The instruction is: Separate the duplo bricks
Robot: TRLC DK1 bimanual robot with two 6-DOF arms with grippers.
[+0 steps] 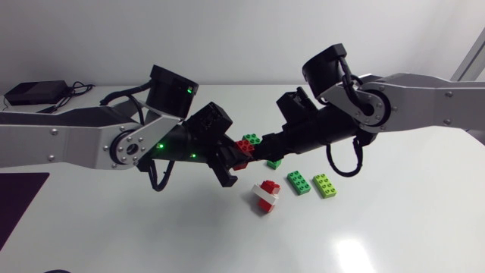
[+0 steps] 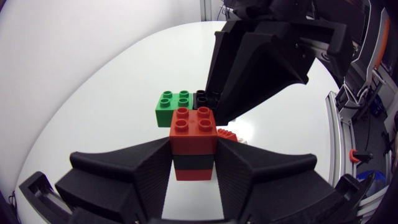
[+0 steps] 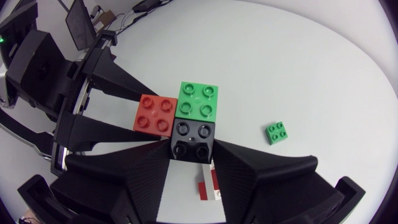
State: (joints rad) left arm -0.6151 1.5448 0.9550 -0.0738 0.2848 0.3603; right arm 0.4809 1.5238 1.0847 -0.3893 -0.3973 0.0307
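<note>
Above the middle of the counter (image 1: pixel 394 227), in the head view, the left gripper (image 1: pixel 229 161) and the right gripper (image 1: pixel 267 148) are meeting around a clump of bricks (image 1: pixel 247 144). It is hanging in the air, studs pointing up, its long side running from one gripper to the other. Loose bricks (image 1: pixel 298 182) are lying below.

From the left wrist, the left gripper is squeezing a red brick (image 2: pixel 193 127) from both sides, with a green brick (image 2: pixel 173 106) just beside it.

From the right wrist, the right gripper is squeezing a black brick (image 3: pixel 194 138) from both sides.

White table (image 1: pixel 394 227), glossy, showed a bright glare patch (image 1: pixel 352 254) near its front edge. A small black box (image 1: pixel 34 92) with cables (image 1: pixel 79 89) lay at the far left corner; a dark mat (image 1: pixel 19 205) lay at the left edge.
</note>
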